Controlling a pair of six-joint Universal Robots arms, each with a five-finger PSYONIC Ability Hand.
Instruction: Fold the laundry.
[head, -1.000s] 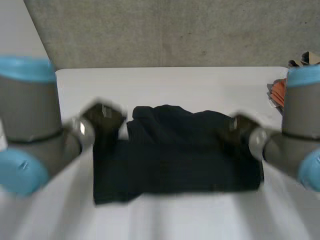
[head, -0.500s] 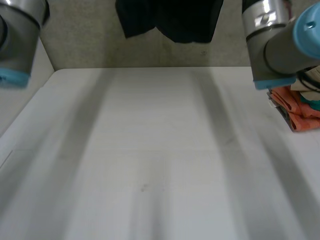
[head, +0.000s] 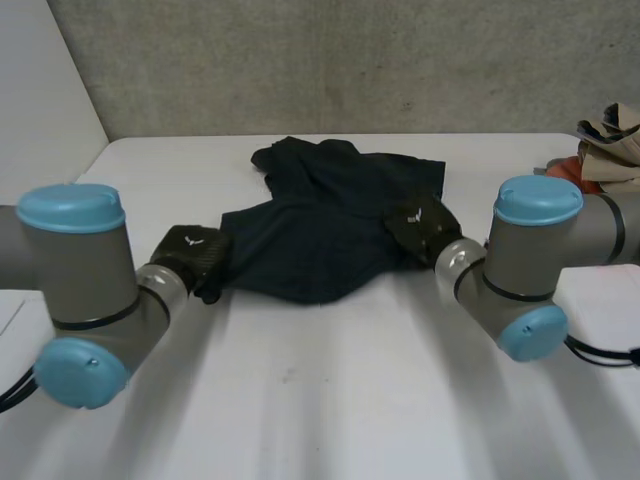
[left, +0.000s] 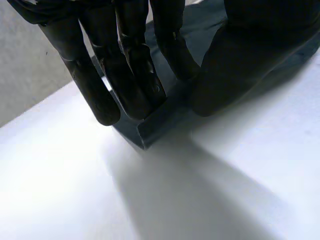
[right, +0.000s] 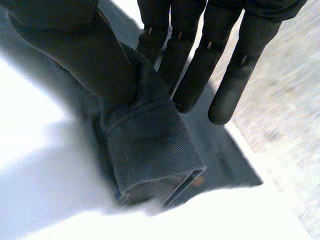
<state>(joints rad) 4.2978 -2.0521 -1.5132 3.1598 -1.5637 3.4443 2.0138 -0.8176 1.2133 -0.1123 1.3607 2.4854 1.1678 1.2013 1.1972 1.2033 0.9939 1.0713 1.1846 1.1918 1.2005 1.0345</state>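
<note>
The white table (head: 330, 400) is seen bare and smooth across its near half, with soft shading cast over it. Behind the far edge a rough grey wall (head: 350, 60) is seen, and a paler, plain panel (head: 40, 90) is set beyond the far left corner. At the far right corner a pile of clothes (head: 610, 140) in orange and beige is stacked.

A dark garment (head: 320, 235) is laid on the table's far half, about midway between the left and right edges. It is rumpled rather than flat, and its far part is bunched up near the far edge.

The left arm (head: 80, 290) is brought in from the near left, and the left hand (head: 195, 255) is set at the garment's near left corner. In the left wrist view that corner is caught between the straight fingers (left: 132, 75) on top and the thumb (left: 230, 65) beside them. A small folded lip of cloth is shown just past the fingertips, held a little above the white surface.

The right arm (head: 530, 260) is reached in from the right edge, and the right hand (head: 420, 225) is placed on the garment's right side. In the right wrist view a thick hemmed fold of the cloth (right: 150, 145) is pinched under the thumb (right: 85, 55). The fingers (right: 200, 70) are held straight on the fold's other side, so the grip is closed on the garment. Beyond the table's edge in that view a speckled grey surface (right: 285, 100) is seen.
</note>
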